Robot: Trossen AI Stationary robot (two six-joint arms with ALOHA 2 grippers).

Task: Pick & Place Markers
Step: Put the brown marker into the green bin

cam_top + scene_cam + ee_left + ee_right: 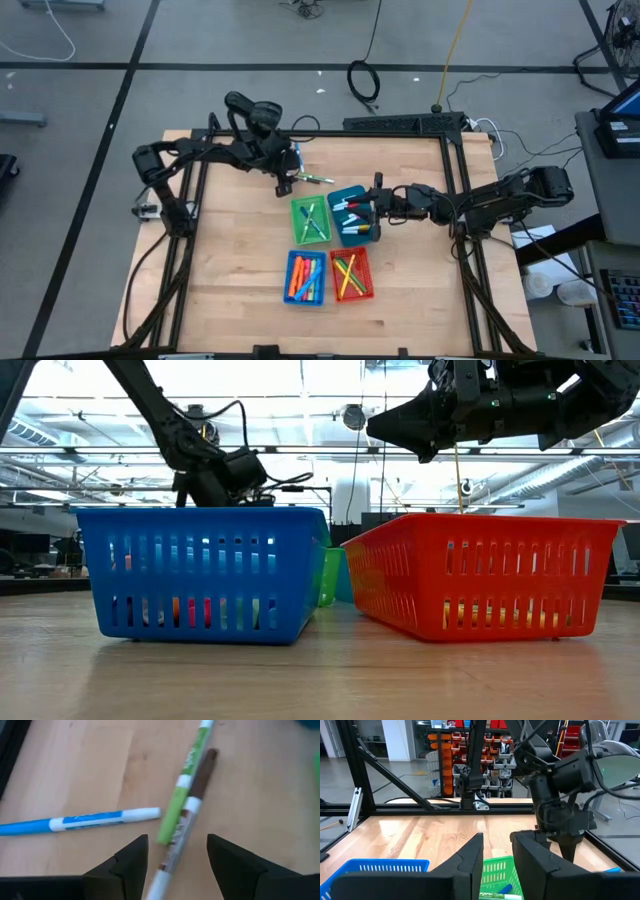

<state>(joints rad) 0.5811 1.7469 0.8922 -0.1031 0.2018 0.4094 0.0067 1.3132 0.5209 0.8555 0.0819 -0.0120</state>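
Note:
Three markers lie flat on the wooden table in the left wrist view: a blue-and-white one [80, 821], a green one [182, 785] and a brown-and-white one [187, 817]. My left gripper [177, 857] hangs open just above them, tilted downward, with a finger on either side of the brown marker's near end and no touch that I can see. In the high view it sits at the table's far middle [284, 184], beside those markers [314, 179]. My right gripper [497, 851] is open and empty, level above the teal bin [350, 215].
Four small bins stand in the middle of the table, each holding markers: green [310, 221], teal, blue [305, 277] and red [352, 275]. A black frame [455, 190] runs along the table's edges. Bare wood lies on the near and left sides.

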